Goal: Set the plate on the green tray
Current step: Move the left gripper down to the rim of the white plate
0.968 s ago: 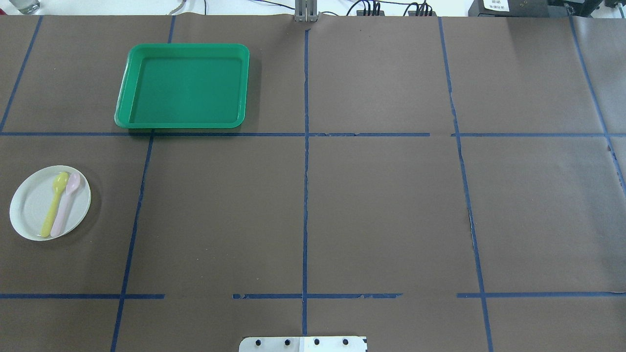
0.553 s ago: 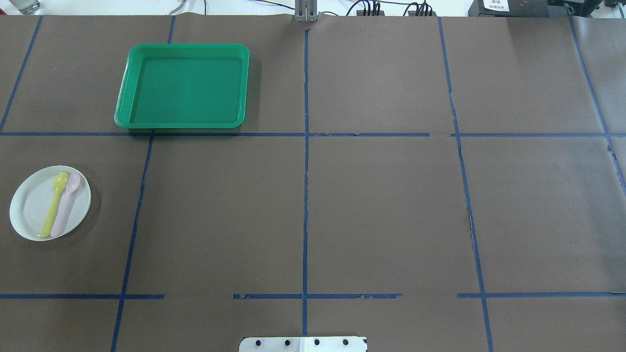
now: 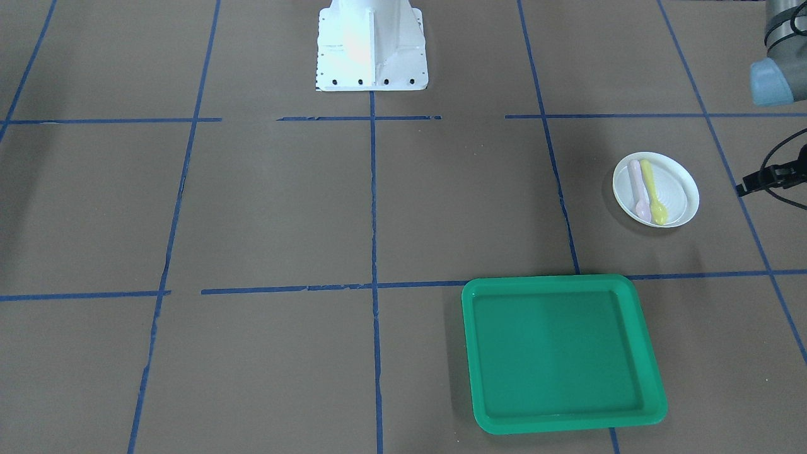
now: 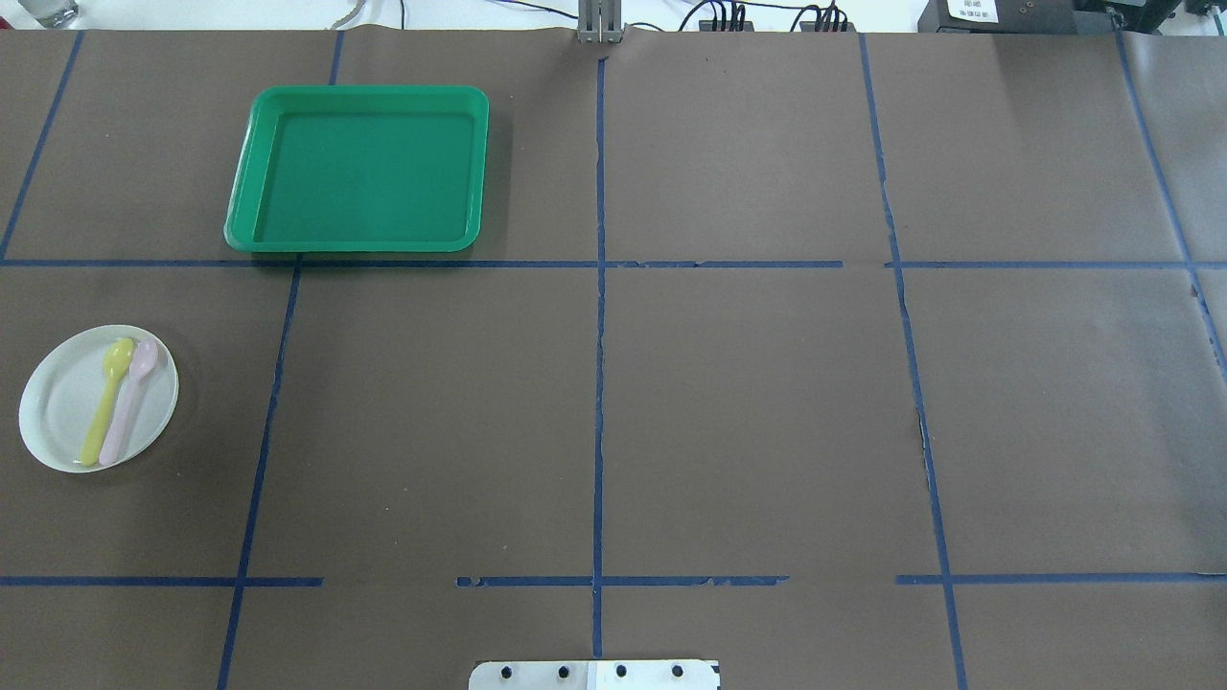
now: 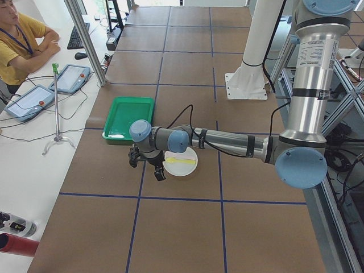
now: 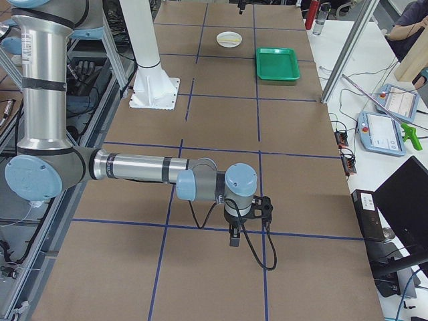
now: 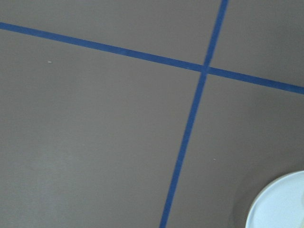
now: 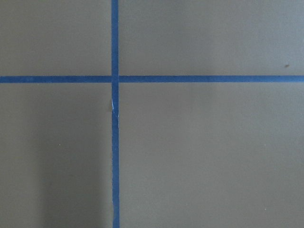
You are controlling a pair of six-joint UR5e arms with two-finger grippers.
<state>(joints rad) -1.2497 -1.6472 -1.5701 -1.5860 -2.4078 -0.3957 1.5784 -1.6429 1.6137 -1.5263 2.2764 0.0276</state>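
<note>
- Small round white plastic plate (image 4: 57, 412) is sitting well apart from the large rectangular green plastic tray (image 4: 355, 244).
- Left gripper (image 5: 147, 164) is hovering nearer the tray than right gripper (image 6: 234, 237); both are open and empty.

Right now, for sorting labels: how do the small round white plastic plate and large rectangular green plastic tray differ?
The plate is round and white; the tray is rectangular, green and far larger. The plate holds a yellow spoon and a pink spoon; the tray holds none. Both lie flat, low-rimmed.
</note>
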